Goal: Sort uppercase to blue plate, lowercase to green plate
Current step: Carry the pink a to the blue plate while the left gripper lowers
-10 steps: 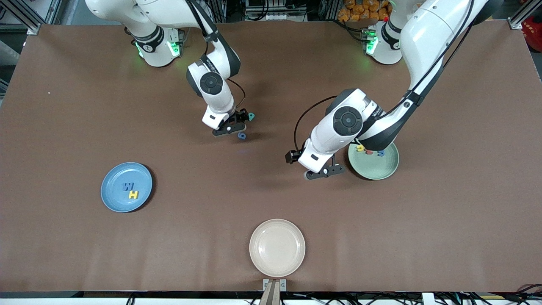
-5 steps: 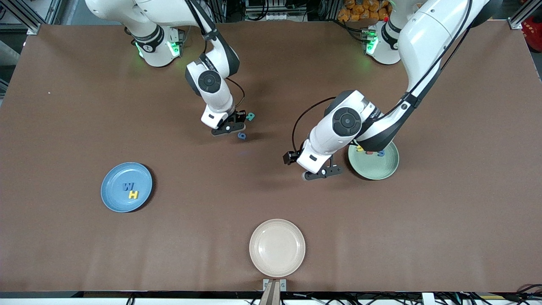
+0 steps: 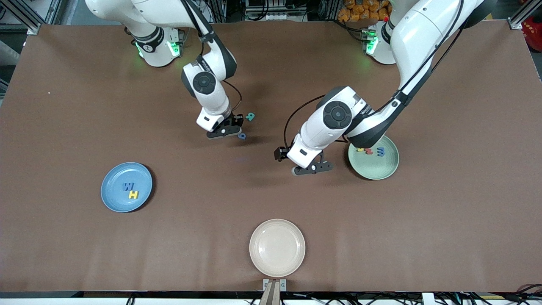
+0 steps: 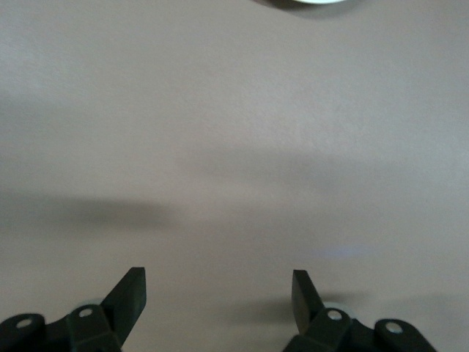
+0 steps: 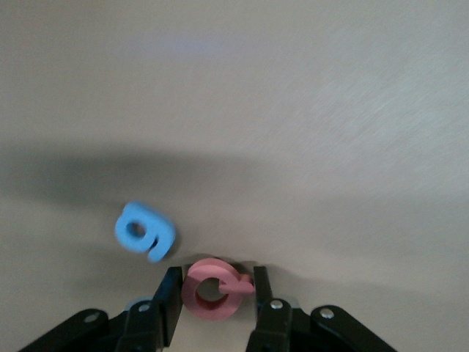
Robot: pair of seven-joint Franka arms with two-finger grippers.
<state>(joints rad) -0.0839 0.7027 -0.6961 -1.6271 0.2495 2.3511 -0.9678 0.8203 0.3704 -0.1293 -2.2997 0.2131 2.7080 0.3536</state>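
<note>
My right gripper [image 3: 224, 129] is shut on the red Q [image 5: 212, 288], low over the table's middle; the front view hides the Q. The blue g [image 3: 241, 136] [image 5: 144, 231] lies just beside the gripper, apart from it. A teal R [image 3: 250, 116] lies a little farther from the front camera. The blue plate [image 3: 116, 197] holds the blue W [image 3: 127, 186] and the yellow H [image 3: 134, 195]. In the green plate [image 3: 374, 167] lie a yellow h [image 3: 360, 149], a red w [image 3: 369, 151] and a blue m [image 3: 380, 151]. My left gripper [image 3: 308, 169] [image 4: 218, 293] hangs open and holds nothing, over bare table beside the green plate.
A cream plate [image 3: 277, 248] with nothing in it sits near the table's front edge, at the middle. The brown table [image 3: 444, 220] stretches bare around the three plates.
My right gripper has shut on the red Q and shifted slightly toward the right arm's end. The left arm has drawn away from the green plate, uncovering its letters.
</note>
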